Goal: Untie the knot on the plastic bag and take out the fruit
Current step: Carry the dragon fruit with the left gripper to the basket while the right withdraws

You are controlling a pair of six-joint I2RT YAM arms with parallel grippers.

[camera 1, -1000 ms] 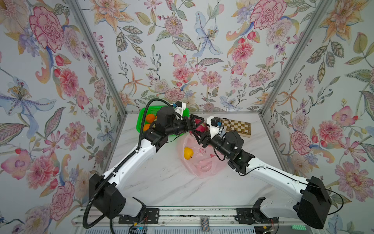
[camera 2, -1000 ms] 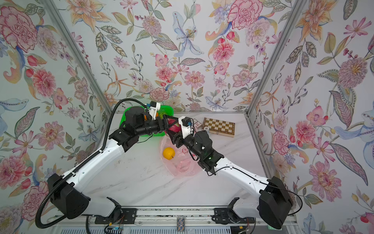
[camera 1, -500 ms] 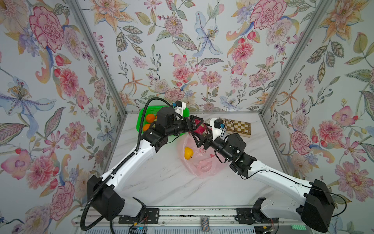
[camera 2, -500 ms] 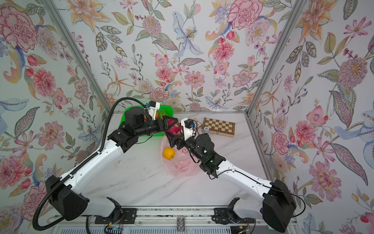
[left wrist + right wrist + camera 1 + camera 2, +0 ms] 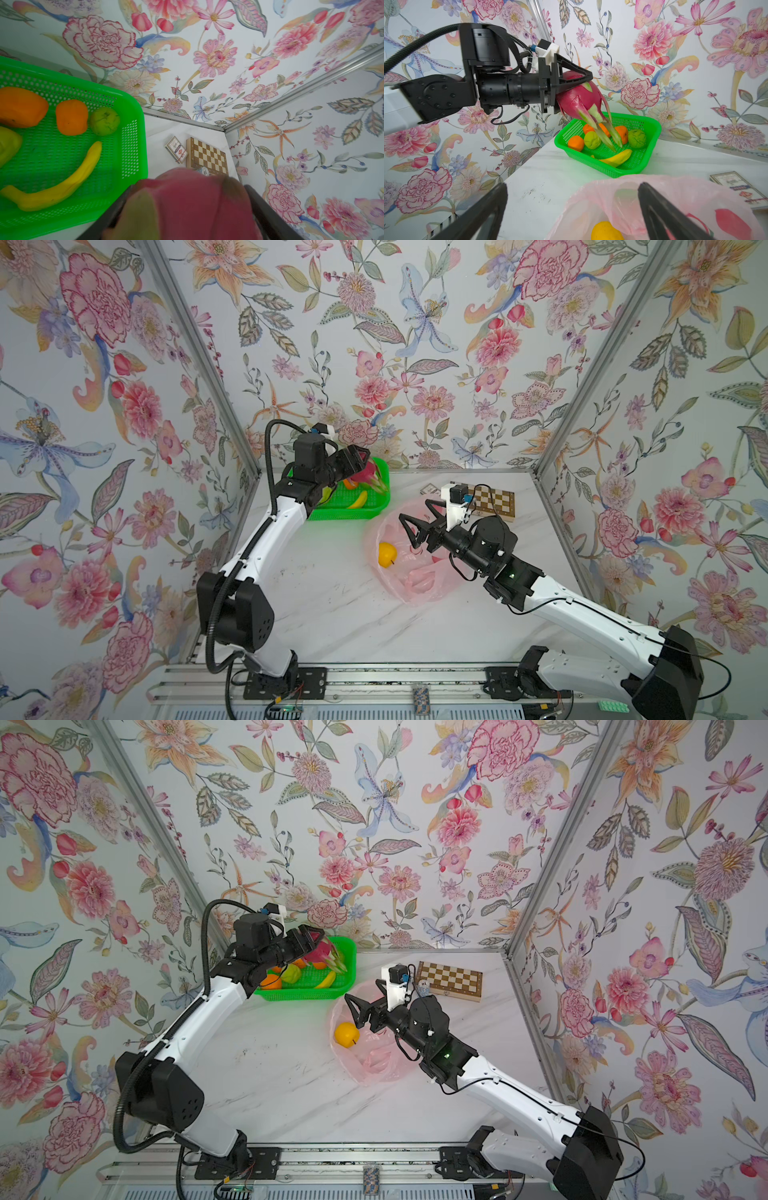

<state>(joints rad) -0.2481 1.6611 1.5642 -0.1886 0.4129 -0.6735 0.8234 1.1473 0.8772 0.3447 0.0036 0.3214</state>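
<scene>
Nearest your arm bases, the plastic bag lay slumped on the marble surface, in front of the green basket and to its right. Its mouth gaped toward the basket and its rim sat just beside the basket's front wall; whether film and wall touched could not be told. One yellow fruit sat inside the bag, on the side nearer the basket. Your right tool hovered over the bag's mouth, pointing toward the basket, its jaws spread wide and gripping nothing. Farther back, the basket held several oranges, green fruits and a small banana lying along its front side. Your left tool hung above the basket's right half, clamped on the dragon fruit with one jaw on each flank. The fruit's leafy tips pointed down toward the oranges without clearly reaching them. Beyond, to the right of the basket near the back wall, a pack of cards lay just beside a chessboard.
</scene>
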